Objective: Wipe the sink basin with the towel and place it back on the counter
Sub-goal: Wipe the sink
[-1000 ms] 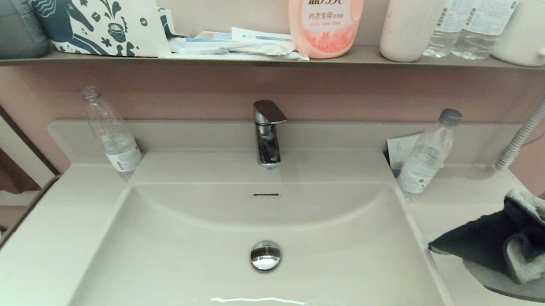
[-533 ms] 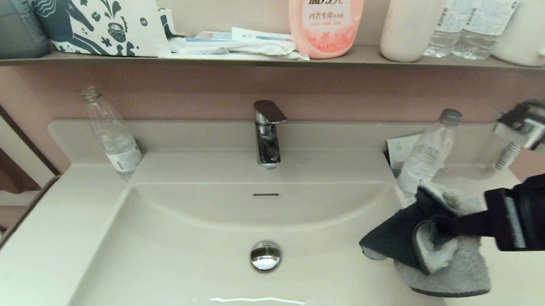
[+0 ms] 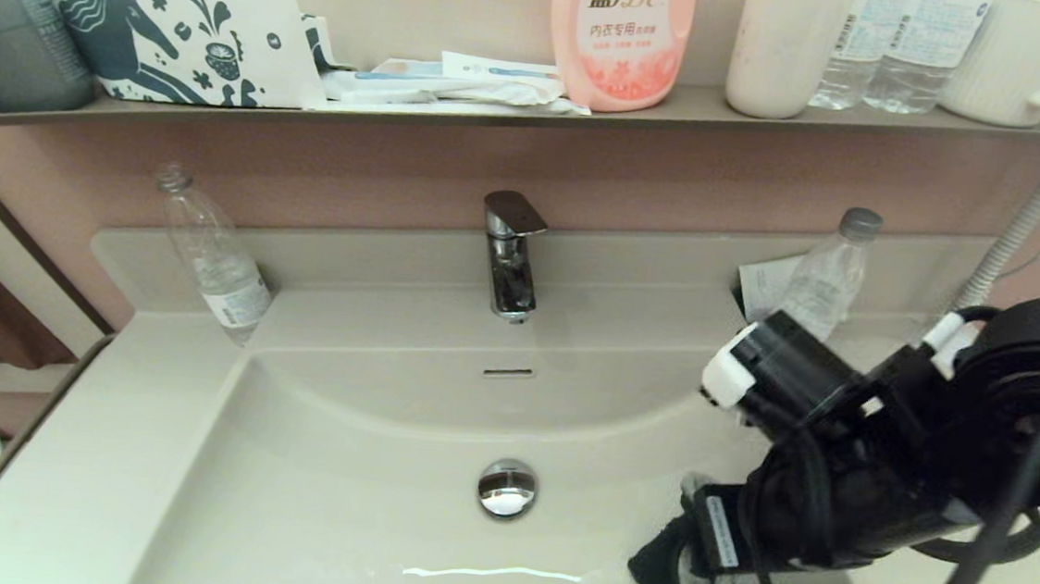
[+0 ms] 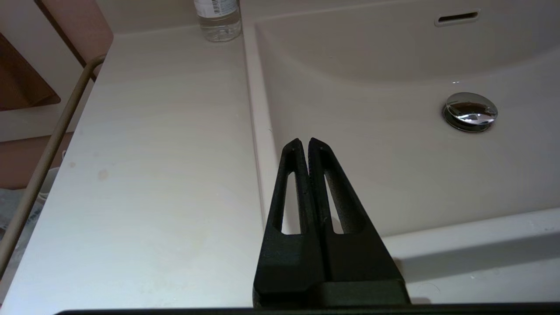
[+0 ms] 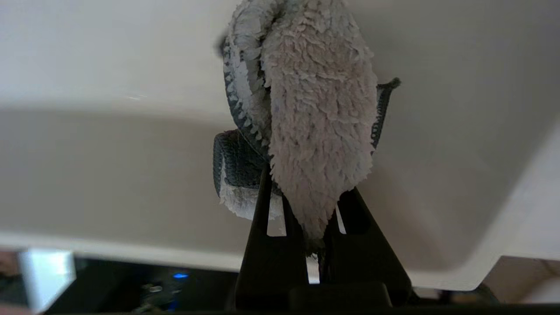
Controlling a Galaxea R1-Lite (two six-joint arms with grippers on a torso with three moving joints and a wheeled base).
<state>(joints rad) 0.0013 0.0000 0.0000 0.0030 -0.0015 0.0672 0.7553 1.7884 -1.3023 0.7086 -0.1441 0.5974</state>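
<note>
The right gripper [image 5: 313, 205] is nearest, reaching down into the front right corner of the sink basin [image 3: 355, 502]. Its fingers are pinched tight on the towel [image 5: 315, 118], which bunches up with its fluffy pale face outward and hangs inside the bowl close to the right wall. The left gripper [image 4: 305, 146] hovers over the basin's left rim by the counter [image 4: 153, 153], fingers pressed together, holding nothing. Further in sits the drain plug [image 3: 506, 488], apart from the towel. Beyond stand the faucet [image 3: 509, 254] and two water bottles [image 3: 212, 254] on the back ledge.
</note>
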